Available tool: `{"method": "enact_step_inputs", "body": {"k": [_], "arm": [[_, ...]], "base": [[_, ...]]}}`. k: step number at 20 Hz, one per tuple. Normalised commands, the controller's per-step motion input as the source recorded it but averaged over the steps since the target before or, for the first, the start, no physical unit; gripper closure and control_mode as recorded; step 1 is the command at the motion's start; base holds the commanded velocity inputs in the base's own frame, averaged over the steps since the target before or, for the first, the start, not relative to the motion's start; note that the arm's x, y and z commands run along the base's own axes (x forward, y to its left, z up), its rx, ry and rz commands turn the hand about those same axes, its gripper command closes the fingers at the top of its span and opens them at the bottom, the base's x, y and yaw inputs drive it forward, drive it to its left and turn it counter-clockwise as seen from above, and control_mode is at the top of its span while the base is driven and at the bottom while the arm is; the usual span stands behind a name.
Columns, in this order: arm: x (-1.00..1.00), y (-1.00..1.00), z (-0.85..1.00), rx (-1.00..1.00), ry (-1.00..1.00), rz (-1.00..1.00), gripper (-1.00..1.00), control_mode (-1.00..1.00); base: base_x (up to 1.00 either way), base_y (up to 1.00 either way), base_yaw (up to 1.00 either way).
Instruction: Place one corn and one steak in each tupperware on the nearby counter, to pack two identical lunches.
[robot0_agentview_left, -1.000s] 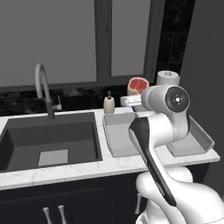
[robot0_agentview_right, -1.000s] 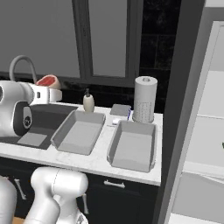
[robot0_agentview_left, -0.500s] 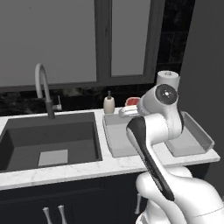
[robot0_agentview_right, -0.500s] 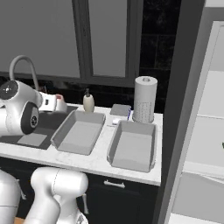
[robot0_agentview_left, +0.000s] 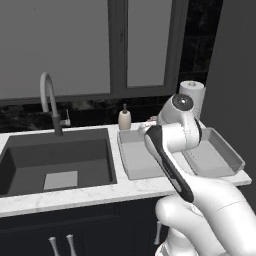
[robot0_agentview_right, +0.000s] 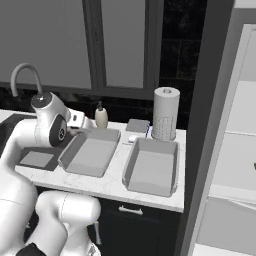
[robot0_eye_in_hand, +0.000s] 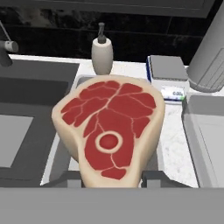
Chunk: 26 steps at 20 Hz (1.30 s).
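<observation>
Since a second ago the arm has swung its hand down and outward, so the steak (robot0_eye_in_hand: 110, 131) no longer sits high beside the paper towel roll (robot0_agentview_right: 165, 114) but low over the near tub. Seen from the hand, the pincer (robot0_eye_in_hand: 112, 179) is pinching the steak by its lower edge, the red face turned to the camera, with the soap bottle (robot0_eye_in_hand: 102, 54) and a small scale (robot0_eye_in_hand: 168, 76) on the table (robot0_eye_in_hand: 175, 144) beyond it. Both tubs look bare: the left tub (robot0_agentview_right: 90, 152) lies just right of the sink (robot0_agentview_left: 55, 160), and the right tub (robot0_agentview_right: 152, 167) sits close beside it, in front of the paper towel roll. Judging by this, the step in hand is carrying the first steak to the left tub. Next the hand needs to come low over the middle of that tub and let go, so the meat lands flat inside the walls rather than on the rim.
</observation>
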Motion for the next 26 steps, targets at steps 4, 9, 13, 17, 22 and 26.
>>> {"method": "enact_step_inputs", "body": {"k": [4, 9, 13, 17, 22, 26], "arm": [[0.44, -0.03, -0.69, 0.0, 0.01, 0.0, 1.0, -1.0], [0.4, 0.0, -0.65, 0.0, 0.0, 0.0, 1.0, -1.0], [0.19, 0.0, -0.41, 0.0, 0.01, 0.0, 1.0, -1.0], [0.03, 0.0, -0.29, 0.0, 0.03, 0.0, 1.0, -1.0], [0.03, 0.0, -0.31, 0.0, 0.01, 0.0, 1.0, -1.0], [0.23, 0.0, -0.35, 0.0, 0.0, 0.0, 1.0, -1.0]], "base": [[0.0, 0.0, 0.0], [0.0, 0.0, 0.0], [0.0, 0.0, 0.0], [0.0, 0.0, 0.0], [0.0, 0.0, 0.0], [0.0, 0.0, 0.0]]}}
